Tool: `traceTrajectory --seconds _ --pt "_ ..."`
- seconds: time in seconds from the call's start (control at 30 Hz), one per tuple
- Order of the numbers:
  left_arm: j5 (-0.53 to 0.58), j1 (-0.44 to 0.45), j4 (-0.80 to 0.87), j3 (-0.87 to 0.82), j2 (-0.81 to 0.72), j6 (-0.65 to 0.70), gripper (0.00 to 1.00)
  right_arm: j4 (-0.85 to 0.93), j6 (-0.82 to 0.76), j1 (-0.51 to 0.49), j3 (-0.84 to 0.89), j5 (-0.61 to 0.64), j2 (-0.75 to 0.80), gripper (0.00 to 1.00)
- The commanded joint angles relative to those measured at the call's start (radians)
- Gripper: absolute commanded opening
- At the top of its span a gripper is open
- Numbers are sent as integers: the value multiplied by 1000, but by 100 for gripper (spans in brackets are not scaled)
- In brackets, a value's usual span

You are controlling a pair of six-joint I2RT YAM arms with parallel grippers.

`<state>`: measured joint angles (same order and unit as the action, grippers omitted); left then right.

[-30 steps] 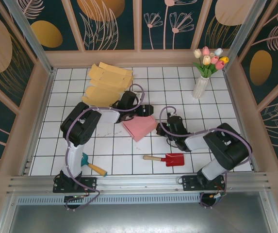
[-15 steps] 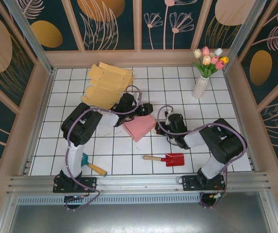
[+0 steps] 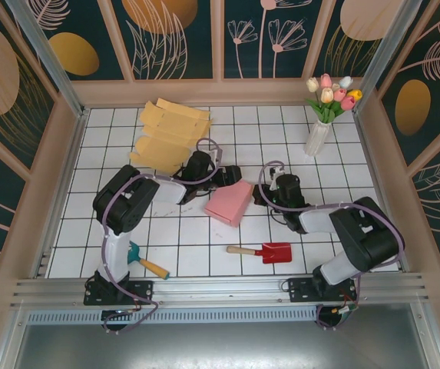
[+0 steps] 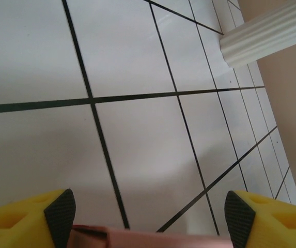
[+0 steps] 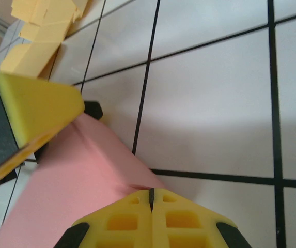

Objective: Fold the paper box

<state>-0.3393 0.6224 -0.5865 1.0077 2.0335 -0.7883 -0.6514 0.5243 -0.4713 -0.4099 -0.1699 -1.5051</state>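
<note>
Folding apparently under way: pink paper box [image 3: 229, 203] lies between the grippers, left gripper [image 4: 148, 217] spread wide astride its edge, right gripper [image 5: 151, 199] pinching its flank; next likely requires a square pinch by the left

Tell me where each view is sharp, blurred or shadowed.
Top external view: evenly lit and sharp, soft shadows beside the arms on the table. Left wrist view: the left fingers and the pink box edge are blurred, grid lines crisper. Right wrist view: the right fingers and pink box are soft, a grey shadow crosses the tiles.
</note>
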Motion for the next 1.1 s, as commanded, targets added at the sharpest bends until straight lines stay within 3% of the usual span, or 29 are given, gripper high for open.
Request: traceTrajectory --seconds 0.0,0.17,0.33,0.5,0.7,1.07 --pt "37 -32 63 -29 -64 23 83 50 -35 5 -14 43 56 0" --pt "106 -38 65 -121 -155 38 85 230 -14 -3 -30 53 108 0" --pt "91 -35 -9 -271 -250 30 83 323 33 -59 28 68 195 0" --pt "62 -23 -75 -369 -286 24 81 284 100 -142 84 50 211 0" --pt "84 33 -104 -416 -314 19 81 201 147 -254 72 51 96 0" --pt "51 133 -314 -444 -216 -123 79 -15 207 -308 -10 -41 -32 0"
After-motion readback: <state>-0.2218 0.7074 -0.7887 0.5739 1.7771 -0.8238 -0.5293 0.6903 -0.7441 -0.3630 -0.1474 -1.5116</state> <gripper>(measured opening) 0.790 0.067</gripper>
